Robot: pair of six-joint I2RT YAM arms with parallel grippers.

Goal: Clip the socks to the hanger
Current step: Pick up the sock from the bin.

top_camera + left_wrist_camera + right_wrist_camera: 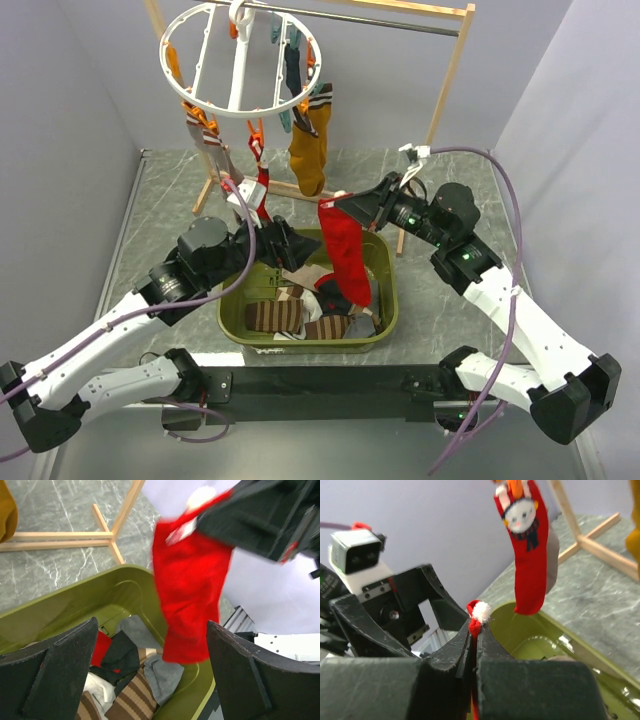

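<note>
The white ring hanger (pixel 240 60) hangs from the rack rod with orange and teal clips. A mustard sock (pixel 308 150), a grey-taupe sock (pixel 215 148), a dark sock (pixel 292 62) and a red sock (pixel 262 190) are clipped to it. My right gripper (pixel 345 203) is shut on the top of another red sock (pixel 348 258), which dangles over the green bin (pixel 388 290). Its white pom shows between the closed jaws in the right wrist view (pixel 481 611). My left gripper (pixel 285 245) is open and empty, facing the dangling red sock (pixel 190 595) without touching it.
The bin (pixel 75 605) holds several loose socks, among them a brown striped one (pixel 132 700) and a grey one (pixel 162 675). The wooden rack's foot (pixel 107 537) stands on the marble table behind the bin. The clipped red sock (pixel 527 545) hangs above the bin's far edge.
</note>
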